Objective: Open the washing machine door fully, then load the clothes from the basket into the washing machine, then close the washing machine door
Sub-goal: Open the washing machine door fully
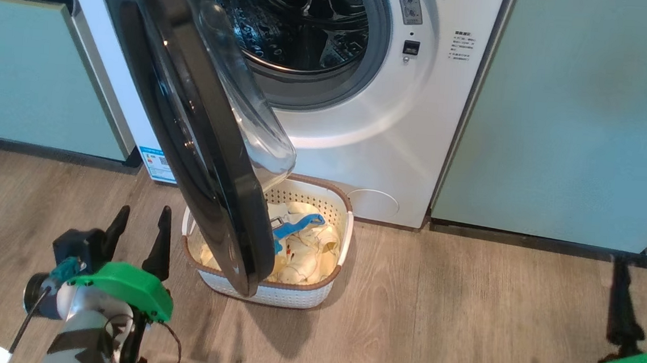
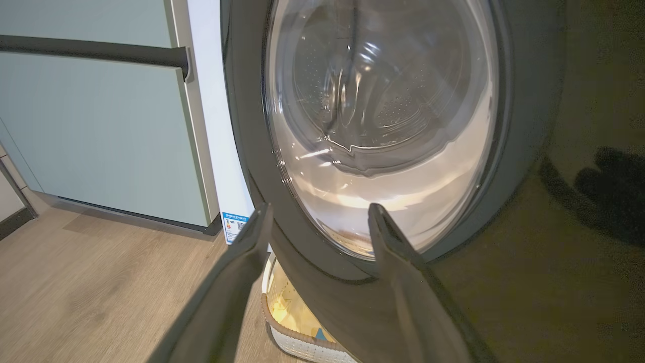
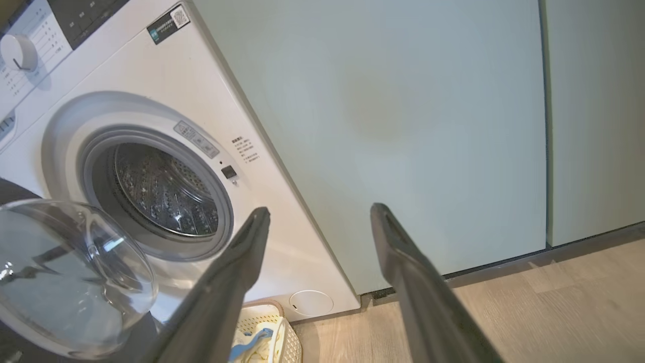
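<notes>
Head view took in the door (image 1: 211, 156) swung about halfway out from the washer (image 1: 406, 136). Its lower edge hung over the left part of the basket (image 1: 292, 299). The basket sat on the floor (image 1: 461, 328) right against the washer's front, with the clothes (image 1: 307, 249) heaped inside.

To my eye the trouble lay in that half-open door. A reach for the clothes from the left could knock the door's rim or snag the basket. A push to open it further would swing it toward the left arm, which stood on its outer side. I could not tell whether the door's edge cleared the basket rim; if it did not, the basket could get dragged along.

The left pincer (image 1: 145, 210) was spread wide and empty, fingers aimed at the door's black outer face, near it but apart. The right pincer (image 1: 638, 267) was likewise wide and empty. It hung low over the floor, well right of the basket, and pointed toward the washer and the green cabinet (image 3: 403, 126).
</notes>
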Controlling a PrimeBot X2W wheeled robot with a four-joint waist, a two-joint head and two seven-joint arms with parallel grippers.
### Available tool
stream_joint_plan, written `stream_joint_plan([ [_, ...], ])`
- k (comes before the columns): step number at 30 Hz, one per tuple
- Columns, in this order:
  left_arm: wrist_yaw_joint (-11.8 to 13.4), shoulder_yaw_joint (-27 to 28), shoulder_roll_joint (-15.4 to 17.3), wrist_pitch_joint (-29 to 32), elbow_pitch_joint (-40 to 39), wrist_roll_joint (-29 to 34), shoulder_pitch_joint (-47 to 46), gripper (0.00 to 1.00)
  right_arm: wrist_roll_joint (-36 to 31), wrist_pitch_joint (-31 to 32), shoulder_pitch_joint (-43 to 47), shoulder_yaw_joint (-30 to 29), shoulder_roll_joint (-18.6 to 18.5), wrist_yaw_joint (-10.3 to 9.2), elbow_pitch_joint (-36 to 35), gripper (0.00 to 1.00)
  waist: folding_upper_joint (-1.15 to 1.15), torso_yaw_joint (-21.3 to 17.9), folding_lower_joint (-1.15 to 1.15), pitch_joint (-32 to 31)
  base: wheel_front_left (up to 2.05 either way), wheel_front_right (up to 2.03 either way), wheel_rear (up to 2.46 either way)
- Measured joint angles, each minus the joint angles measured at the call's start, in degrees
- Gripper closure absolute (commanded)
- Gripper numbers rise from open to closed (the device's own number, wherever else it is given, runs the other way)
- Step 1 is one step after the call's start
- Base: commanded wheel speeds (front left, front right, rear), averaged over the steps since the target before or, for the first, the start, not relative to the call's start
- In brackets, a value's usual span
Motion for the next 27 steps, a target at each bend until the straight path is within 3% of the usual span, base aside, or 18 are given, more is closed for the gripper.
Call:
stream_joint_plan([
  [7,0.0,0.0,-0.1,0.0,0.1,0.0,0.0,0.00,-6.1,0.0,2.9,0.0,0.9,0.00,-0.6,0.00,0.00,0.4,0.00,-0.2,0.00,0.00,0.00],
  [27,0.0,0.0,-0.1,0.0,0.8,0.0,0.0,0.00,-8.9,0.0,4.5,-1.1,2.3,0.00,-1.0,0.00,0.00,0.4,0.01,-0.5,0.00,0.00,0.00],
])
